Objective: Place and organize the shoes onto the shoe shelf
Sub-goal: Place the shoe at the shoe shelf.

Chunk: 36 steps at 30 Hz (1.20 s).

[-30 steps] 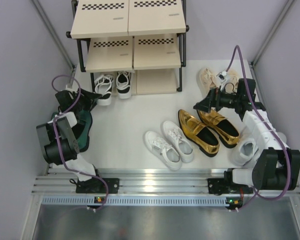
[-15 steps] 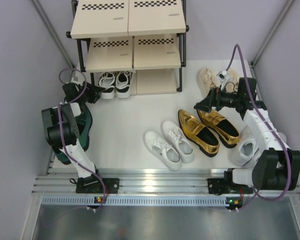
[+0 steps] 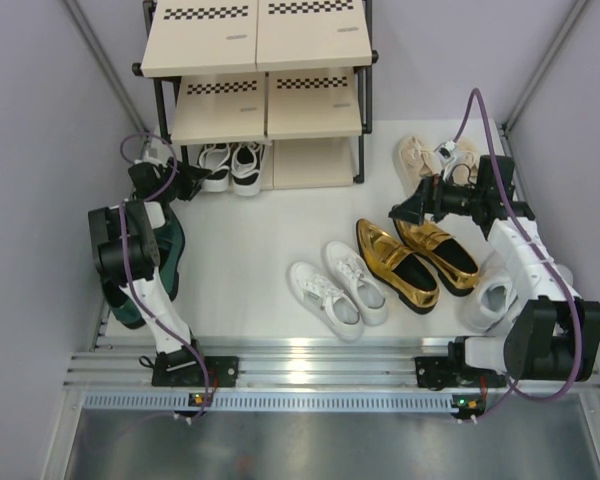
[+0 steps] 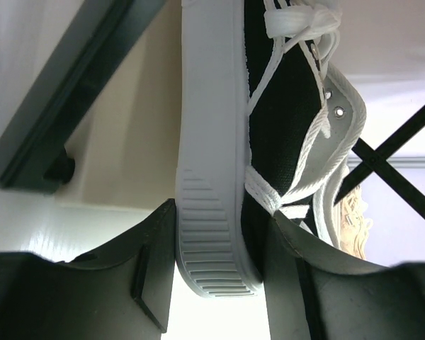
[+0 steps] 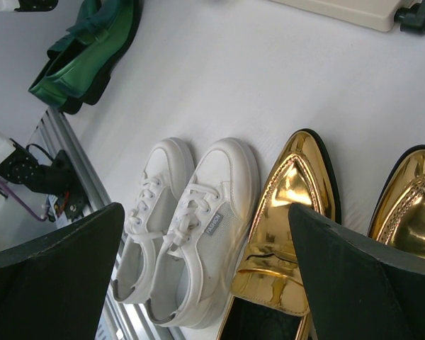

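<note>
My left gripper is shut on the heel of a black-and-white sneaker. That sneaker rests on the lowest board of the shoe shelf, beside its partner. In the left wrist view the ribbed white sole sits clamped between my fingers. My right gripper hangs open above the gold loafers, with nothing in it. Through its wide jaws the right wrist view shows a gold loafer and the white lace-ups.
Green loafers lie under my left arm by the left wall. White lace-ups sit mid-floor. Beige sneakers lie behind the right gripper, and a chunky white sneaker under the right arm. The shelf's black frame post stands close to the left gripper.
My left gripper has carried the black-and-white sneaker up and back onto the shelf's lowest board, next to its partner. The right arm has hardly moved.
</note>
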Tool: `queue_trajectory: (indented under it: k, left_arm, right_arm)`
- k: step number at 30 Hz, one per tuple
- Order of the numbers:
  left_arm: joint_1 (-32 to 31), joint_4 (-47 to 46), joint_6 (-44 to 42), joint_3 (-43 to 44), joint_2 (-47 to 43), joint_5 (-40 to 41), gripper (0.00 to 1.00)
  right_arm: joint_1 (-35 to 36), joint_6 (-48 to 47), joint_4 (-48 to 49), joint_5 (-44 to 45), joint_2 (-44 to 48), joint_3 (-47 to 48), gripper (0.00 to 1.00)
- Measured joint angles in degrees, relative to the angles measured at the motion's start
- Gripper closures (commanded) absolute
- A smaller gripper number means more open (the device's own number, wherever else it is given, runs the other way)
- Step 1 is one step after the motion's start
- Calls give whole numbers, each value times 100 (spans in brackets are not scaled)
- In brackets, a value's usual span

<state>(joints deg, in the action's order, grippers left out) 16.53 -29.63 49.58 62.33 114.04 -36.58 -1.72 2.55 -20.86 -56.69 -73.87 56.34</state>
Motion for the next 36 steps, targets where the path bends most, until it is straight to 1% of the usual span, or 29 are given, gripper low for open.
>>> queue_trajectory:
  k: [5,21,24,30,31,32,35,36]
  left_arm:
    - [-11,-76,105,87,236,-26,100]
    - [-55,-380,295,-210,238,-42,100]
    - [-68,-391,341,-245,238,-28,98]
    - [-87,-529,450,-393,232,2,75]
    - [-87,-535,455,-400,225,2,58]
    - [-87,-538,457,-404,219,2,50]
    - [-87,-511,452,-415,160,22,36]
    - [-87,-483,431,-415,133,22,33]
  right_arm:
    - [-9,0,0,0,0,-2,1]
    - [-33,20,4,-4,0,-2,1]
    - [-33,24,7,-4,2,-2,1]
    - [-35,24,7,-9,66,-2,1]
    - [-35,24,9,-13,79,-2,1]
    - [-35,26,11,-20,90,-2,1]
    - [-35,26,13,-26,107,-2,1]
    - [-35,26,13,-28,107,-2,0]
